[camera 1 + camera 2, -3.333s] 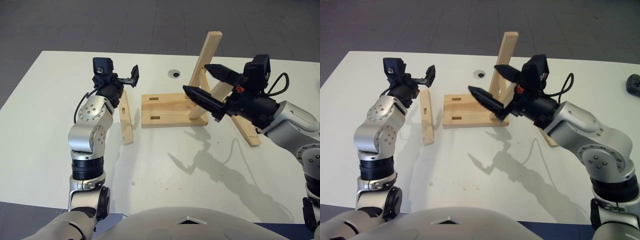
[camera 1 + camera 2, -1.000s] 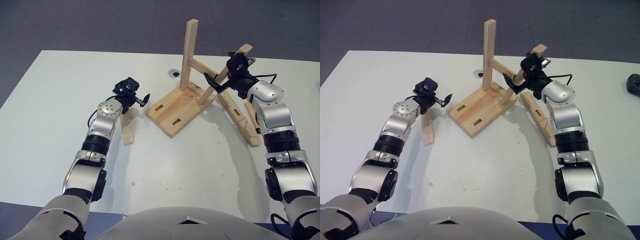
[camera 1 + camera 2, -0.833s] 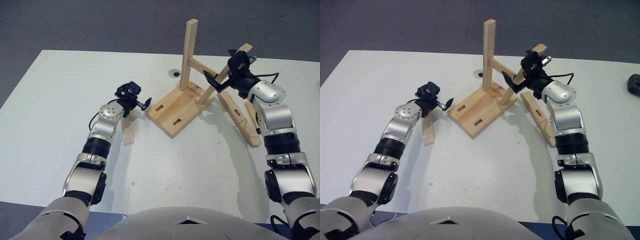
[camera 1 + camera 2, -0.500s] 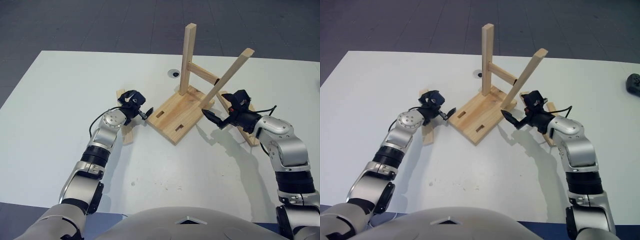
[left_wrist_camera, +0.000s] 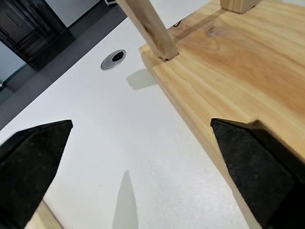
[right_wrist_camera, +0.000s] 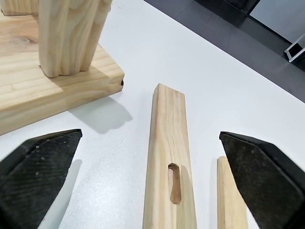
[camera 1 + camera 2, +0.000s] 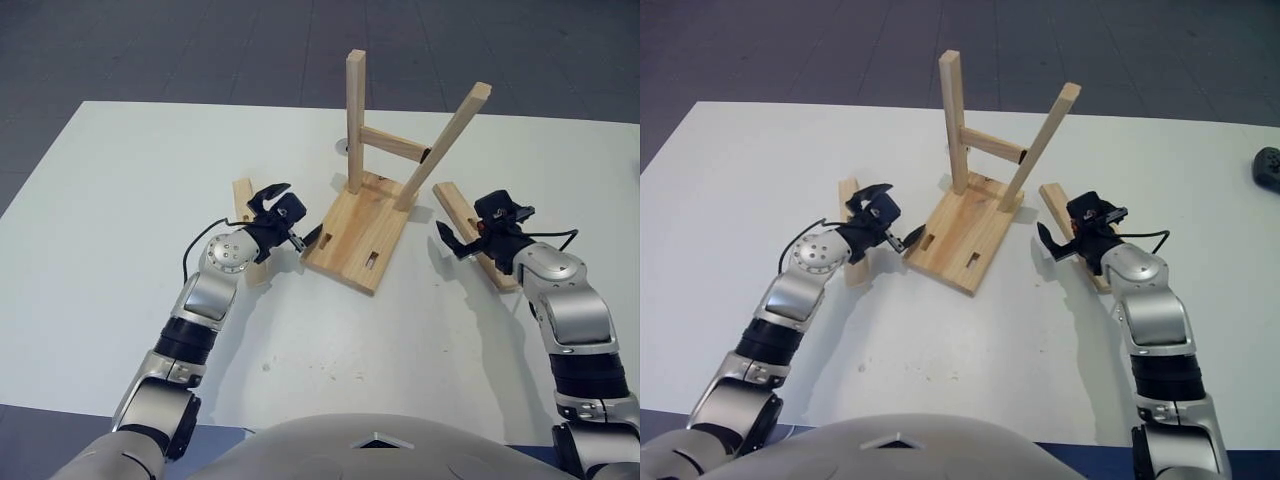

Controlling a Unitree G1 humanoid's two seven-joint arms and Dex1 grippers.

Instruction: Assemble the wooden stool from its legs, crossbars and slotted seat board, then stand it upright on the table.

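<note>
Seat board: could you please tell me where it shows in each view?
Left eye: seat board at centre, by the left gripper.
Right eye: seat board at centre.
Left wrist: seat board ahead of the left gripper.
Right wrist: seat board near the loose leg.
Shared landmark: the planted legs.

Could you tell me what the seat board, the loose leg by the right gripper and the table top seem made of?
Seat board: pale, unfinished softwood, likely pine; grain lines show, no gloss. Loose leg: same bare wood, with a cut slot. Table top: smooth matte white, probably laminate.
</note>
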